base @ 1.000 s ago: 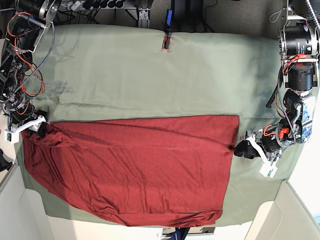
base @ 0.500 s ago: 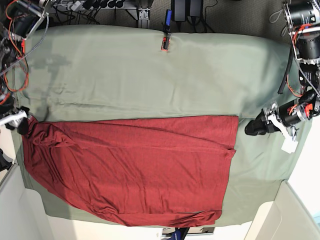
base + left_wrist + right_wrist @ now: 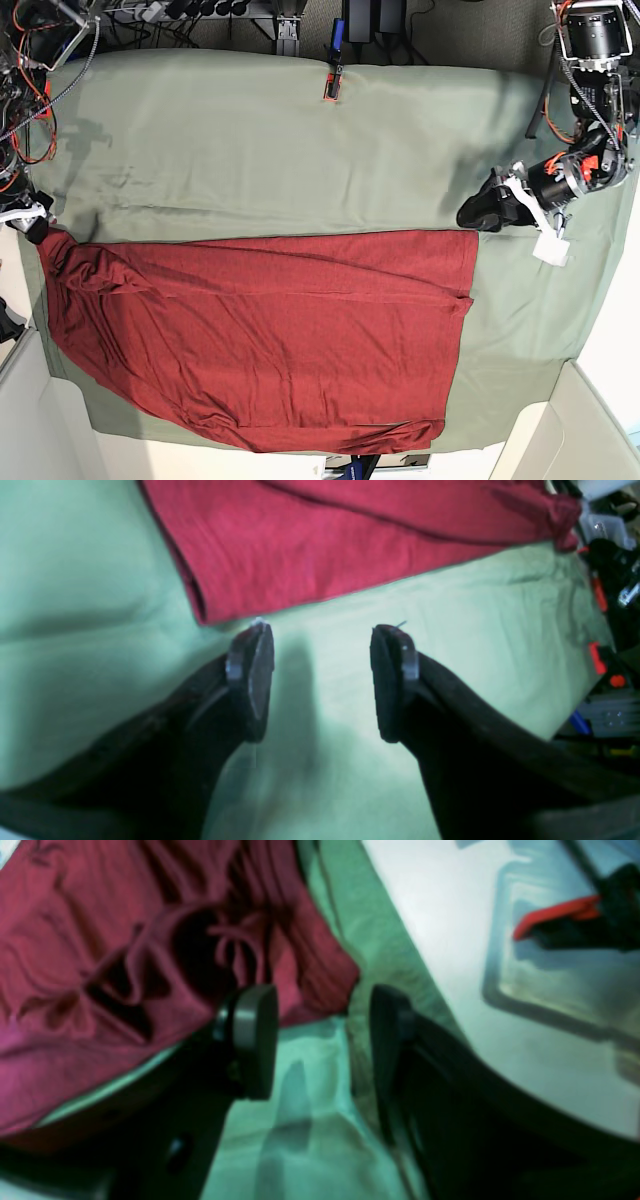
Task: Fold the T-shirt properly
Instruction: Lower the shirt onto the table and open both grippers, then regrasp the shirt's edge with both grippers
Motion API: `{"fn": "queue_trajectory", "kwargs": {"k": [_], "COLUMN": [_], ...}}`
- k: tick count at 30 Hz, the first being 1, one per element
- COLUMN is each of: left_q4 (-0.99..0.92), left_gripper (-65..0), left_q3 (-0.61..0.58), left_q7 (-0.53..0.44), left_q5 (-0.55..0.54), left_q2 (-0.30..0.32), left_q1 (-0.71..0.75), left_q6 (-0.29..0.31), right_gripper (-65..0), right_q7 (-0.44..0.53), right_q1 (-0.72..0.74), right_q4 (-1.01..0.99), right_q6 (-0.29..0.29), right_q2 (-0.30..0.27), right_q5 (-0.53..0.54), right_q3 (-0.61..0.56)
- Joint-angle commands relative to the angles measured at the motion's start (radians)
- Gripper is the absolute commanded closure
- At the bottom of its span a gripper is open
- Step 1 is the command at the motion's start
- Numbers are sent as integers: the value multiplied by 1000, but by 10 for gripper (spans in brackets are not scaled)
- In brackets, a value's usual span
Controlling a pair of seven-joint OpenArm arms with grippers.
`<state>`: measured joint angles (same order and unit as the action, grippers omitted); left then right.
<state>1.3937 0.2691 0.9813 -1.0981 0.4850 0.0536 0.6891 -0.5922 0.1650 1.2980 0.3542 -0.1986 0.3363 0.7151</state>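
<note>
T-shirt [image 3: 260,335] lies flat on the near half of the green table cloth [image 3: 280,140], folded into a rough rectangle: far edge straight, a fold seam running parallel just below it, near edge slanting and rumpled toward the front of the table. Shirt's corner nearest the left arm is square and clean [image 3: 200,615]; the opposite end is bunched and wrinkled with a dark opening among the folds [image 3: 200,955]. Left gripper [image 3: 322,680] is off the shirt, over bare green cloth just beside that square corner, jaws spread apart with nothing between them; one finger [image 3: 250,680] sits near the corner edge, contact unclear. In the base view it [image 3: 478,213] sits just past the shirt's far corner. Right gripper [image 3: 322,1040] also has jaws apart and empty, hovering at the table edge next to the bunched end; fabric shows between the two fingers, not gripped. In the base view it shows with part of its arm at the frame edge by the shirt's far corner. Small red-and-black item [image 3: 331,86] lies at the far table edge, well apart from the shirt.
</note>
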Motion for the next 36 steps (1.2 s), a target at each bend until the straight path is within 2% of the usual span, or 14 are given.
{"fn": "queue_trajectory", "kwargs": {"k": [1, 4, 7, 14, 28, 31, 36], "left_q4": [15, 15, 15, 15, 14, 14, 9], "left_gripper": [-337, -337, -337, -337, -337, -337, -337], "left_q3": [7, 7, 7, 7, 7, 8, 8], "left_q7": [-13, -23, -39, -39, -59, -104, -174], "left_q5": [-24, -13, 23, 26, 31, 79, 208], "left_q2": [5, -19, -19, -19, -21, -32, -100], "left_q1": [-11, -12, -12, -11, -11, -16, -41], "left_q6": [9, 9, 9, 9, 9, 9, -2], "right_gripper": [-299, -299, -299, -299, -299, -299, -299], "right_q7": [16, 16, 17, 20, 77, 80, 88], "right_q1": [27, 65, 92, 137, 149, 177, 217], "right_q4": [-7, -58, -84, -126, -163, -203, -271], "right_q6": [1, 1, 0, 0, 0, -1, 0], "right_q2": [-16, -14, -14, -8, 14, 14, 14], "right_q5": [5, 8, 7, 7, -18, -42, -41], "right_q3": [1, -11, -27, -45, -102, -111, -113]}}
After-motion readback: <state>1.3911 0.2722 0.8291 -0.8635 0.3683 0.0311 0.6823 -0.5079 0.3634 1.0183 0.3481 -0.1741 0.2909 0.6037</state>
